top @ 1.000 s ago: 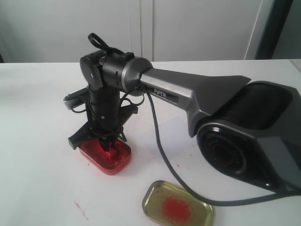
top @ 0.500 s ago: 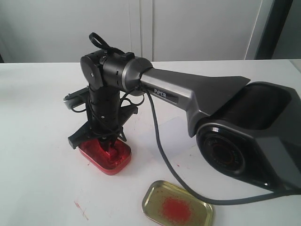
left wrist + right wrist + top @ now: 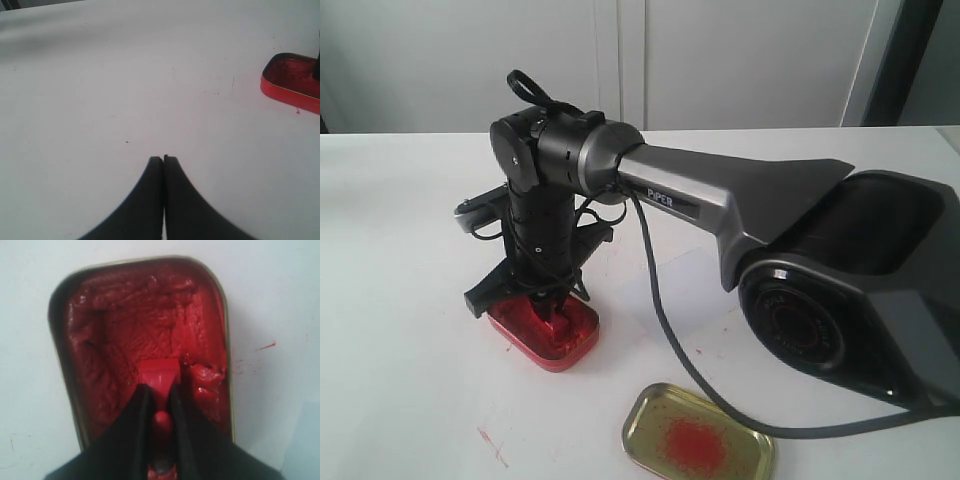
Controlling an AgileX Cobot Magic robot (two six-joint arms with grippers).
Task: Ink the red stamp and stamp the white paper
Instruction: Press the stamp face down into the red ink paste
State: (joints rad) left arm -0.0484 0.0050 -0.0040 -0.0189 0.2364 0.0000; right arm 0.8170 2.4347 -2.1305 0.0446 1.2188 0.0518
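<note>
The red stamp (image 3: pixel 159 371) stands with its square base pressed into the red paste of the open red ink tin (image 3: pixel 125 315). My right gripper (image 3: pixel 159 388) is shut on the stamp's knobbed handle. In the exterior view this gripper (image 3: pixel 552 306) points straight down into the tin (image 3: pixel 570 352) at the left of the table. My left gripper (image 3: pixel 163 159) is shut on nothing, low over bare table, with the tin (image 3: pixel 292 82) off to one side. A faint pale rectangle (image 3: pixel 692 272) behind the right arm may be the white paper; I cannot tell for sure.
The gold tin lid (image 3: pixel 698 440) with a red smear lies near the front edge. The right arm's elbow (image 3: pixel 840 300) fills the right side and its grey cable (image 3: pixel 665 330) trails across the table. Small red ink marks (image 3: pixel 490 445) dot the table.
</note>
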